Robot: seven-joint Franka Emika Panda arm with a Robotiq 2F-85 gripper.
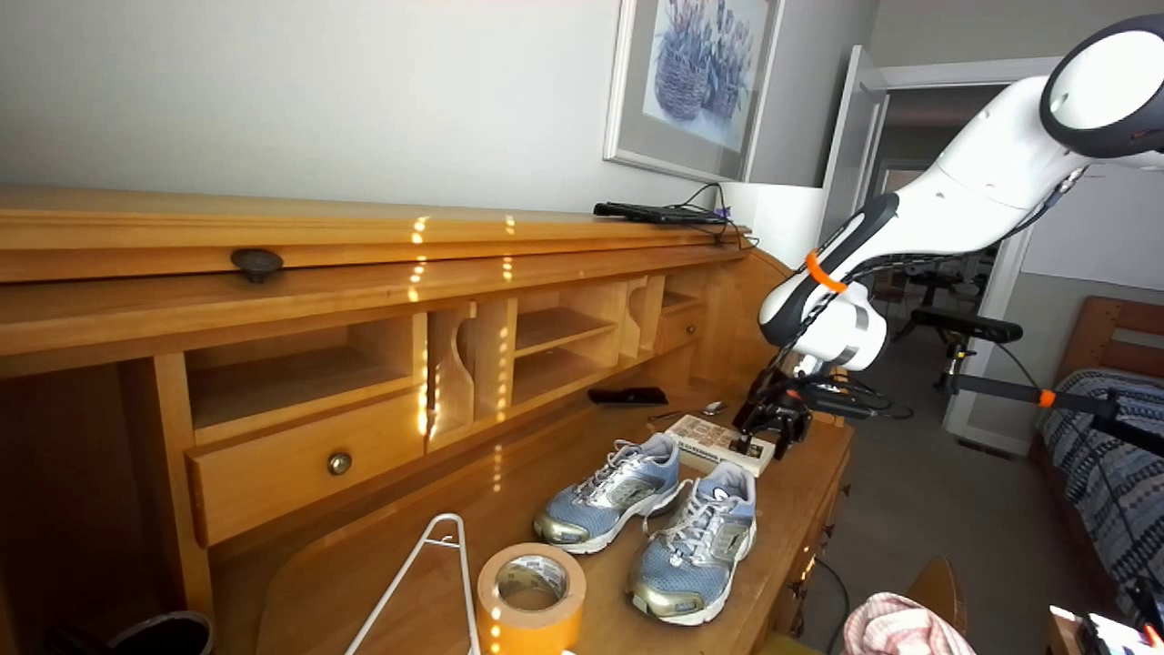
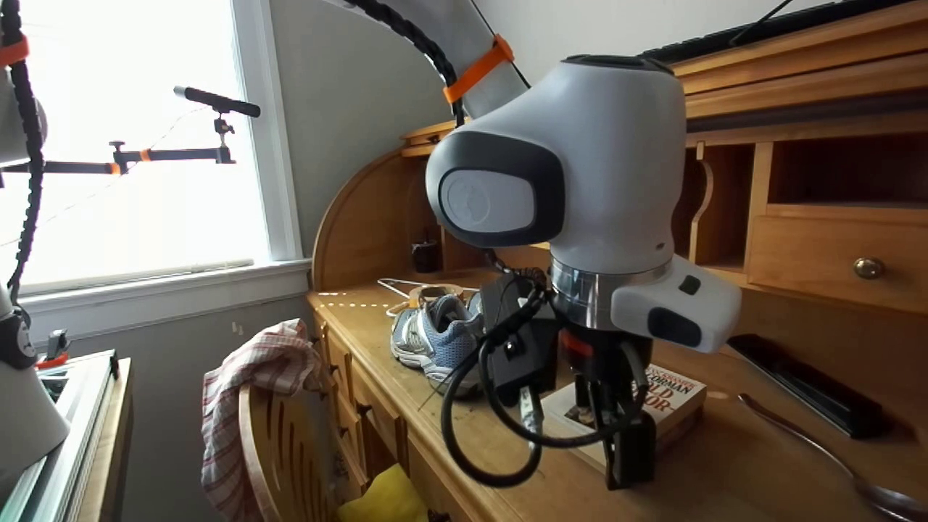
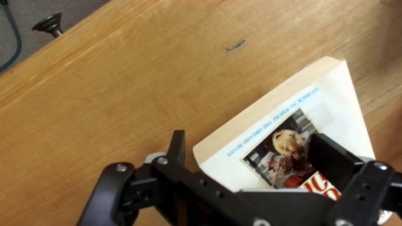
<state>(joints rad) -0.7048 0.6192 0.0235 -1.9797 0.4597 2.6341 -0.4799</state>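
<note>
Black gripper (image 3: pixel 248 135) with fingers wide apart, one over the cover of the paperback (image 3: pixel 289 135), the other beside its corner, touching or not I cannot tell, the paperback lying flat on the wooden desk (image 3: pixel 125 78), near blue shoes (image 1: pixel 696 550)

Loads of room toward the front edge, where the wrist view shows a wide stretch of bare tan wooden desktop (image 3: pixel 125 88) beside the thick white paperback book (image 3: pixel 282 141). Straight down is only half free for the spread black two-fingered gripper (image 3: pixel 248 138): one finger's over the cover, the other's just off its edge. In both exterior views blue-and-silver running shoes (image 1: pixel 696 555) block one side, and a silver metal spoon (image 2: pixel 890 499) and long black object (image 2: pixel 808 388) sit opposite, bare wood in between.
</note>
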